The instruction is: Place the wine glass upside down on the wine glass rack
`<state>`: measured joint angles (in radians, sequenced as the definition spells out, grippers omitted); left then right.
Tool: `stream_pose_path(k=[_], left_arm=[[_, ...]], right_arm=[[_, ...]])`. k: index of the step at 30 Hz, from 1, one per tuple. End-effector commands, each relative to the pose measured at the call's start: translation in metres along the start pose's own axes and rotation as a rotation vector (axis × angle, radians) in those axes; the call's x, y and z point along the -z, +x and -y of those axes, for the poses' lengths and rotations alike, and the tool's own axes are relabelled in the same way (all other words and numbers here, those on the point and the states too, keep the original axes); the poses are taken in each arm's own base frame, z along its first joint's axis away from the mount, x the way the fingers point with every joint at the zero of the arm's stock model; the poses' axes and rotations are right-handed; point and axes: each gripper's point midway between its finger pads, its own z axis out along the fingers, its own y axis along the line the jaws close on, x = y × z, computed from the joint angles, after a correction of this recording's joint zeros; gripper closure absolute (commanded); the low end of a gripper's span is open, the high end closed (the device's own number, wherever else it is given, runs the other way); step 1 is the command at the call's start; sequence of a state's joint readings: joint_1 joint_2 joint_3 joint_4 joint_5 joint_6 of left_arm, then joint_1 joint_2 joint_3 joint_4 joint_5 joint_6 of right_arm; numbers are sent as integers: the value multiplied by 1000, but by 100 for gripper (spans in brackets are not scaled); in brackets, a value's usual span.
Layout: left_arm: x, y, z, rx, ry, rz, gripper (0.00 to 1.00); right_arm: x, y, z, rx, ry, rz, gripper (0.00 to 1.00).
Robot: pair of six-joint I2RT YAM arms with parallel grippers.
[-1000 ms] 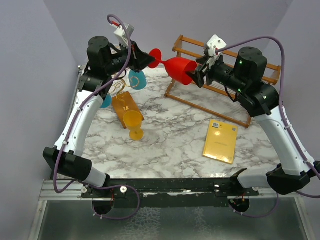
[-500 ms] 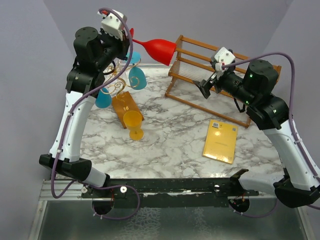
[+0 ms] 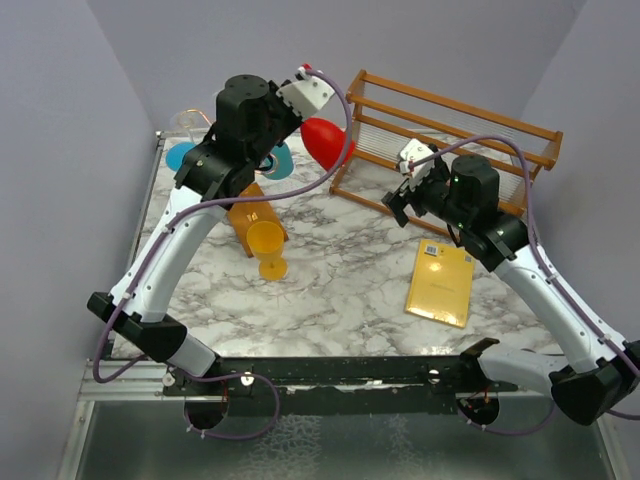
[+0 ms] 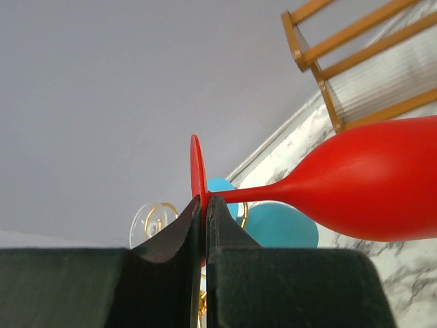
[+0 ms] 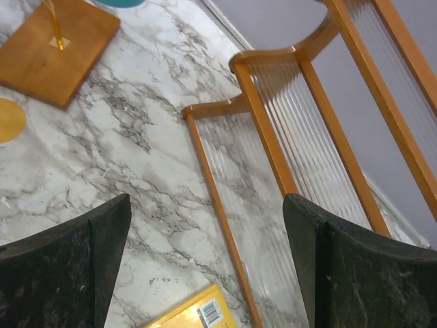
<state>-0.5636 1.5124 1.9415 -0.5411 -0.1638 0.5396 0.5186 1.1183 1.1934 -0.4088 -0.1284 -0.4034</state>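
The red wine glass (image 3: 325, 140) is held up in the air, lying sideways with its bowl toward the big wooden rack. My left gripper (image 3: 292, 130) is shut on its thin foot disc (image 4: 197, 167), and its stem and bowl (image 4: 372, 181) stretch to the right. The gold wire wine glass rack (image 3: 240, 172) on its orange-brown base (image 3: 255, 215) stands below and left, with blue glasses (image 3: 275, 160) hanging on it; a wire loop (image 4: 158, 208) shows in the left wrist view. My right gripper (image 3: 400, 200) is open and empty (image 5: 205, 260) over the marble.
A large wooden slatted rack (image 3: 450, 130) stands at the back right, and it also shows in the right wrist view (image 5: 287, 157). A yellow glass (image 3: 267, 245) stands by the rack's base. A yellow book (image 3: 440, 282) lies on the right. A clear glass (image 3: 185, 120) hangs at the far left.
My right gripper has left the red bowl and drawn back and down toward the book. My left arm has turned the red glass in the air near the gold rack.
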Motion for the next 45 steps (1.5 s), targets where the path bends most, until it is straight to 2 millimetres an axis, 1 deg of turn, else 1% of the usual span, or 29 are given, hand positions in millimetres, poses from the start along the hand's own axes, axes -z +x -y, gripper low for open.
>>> stream_pose_path(k=[1, 4, 7, 9, 15, 22, 30, 35, 40, 45], left_arm=[[0, 24, 18, -232, 10, -119, 100], [-4, 38, 26, -315, -6, -177, 100], [-6, 50, 25, -374, -48, -231, 100], [-5, 55, 24, -391, -65, -253, 100], [0, 66, 24, -406, -71, -285, 100], [14, 71, 15, -441, -99, -313, 100], [29, 80, 7, -491, -102, -363, 100], [37, 84, 7, -510, -80, -385, 100], [42, 88, 7, -520, -69, -396, 100], [40, 90, 8, -527, -76, -407, 100]], right_arm=[[-4, 2, 27, -76, 75, 78, 8], [-11, 26, 29, -131, 69, 59, 8], [-14, 46, 27, -169, 51, 34, 8], [-12, 54, 31, -182, 66, 20, 8], [-12, 62, 29, -205, 42, 10, 8], [-19, 72, 24, -232, 7, -16, 8], [-21, 77, 24, -236, 0, -26, 8], [-22, 79, 25, -237, -1, -32, 8], [-23, 79, 24, -240, -6, -36, 8], [-25, 81, 24, -242, -12, -40, 8]])
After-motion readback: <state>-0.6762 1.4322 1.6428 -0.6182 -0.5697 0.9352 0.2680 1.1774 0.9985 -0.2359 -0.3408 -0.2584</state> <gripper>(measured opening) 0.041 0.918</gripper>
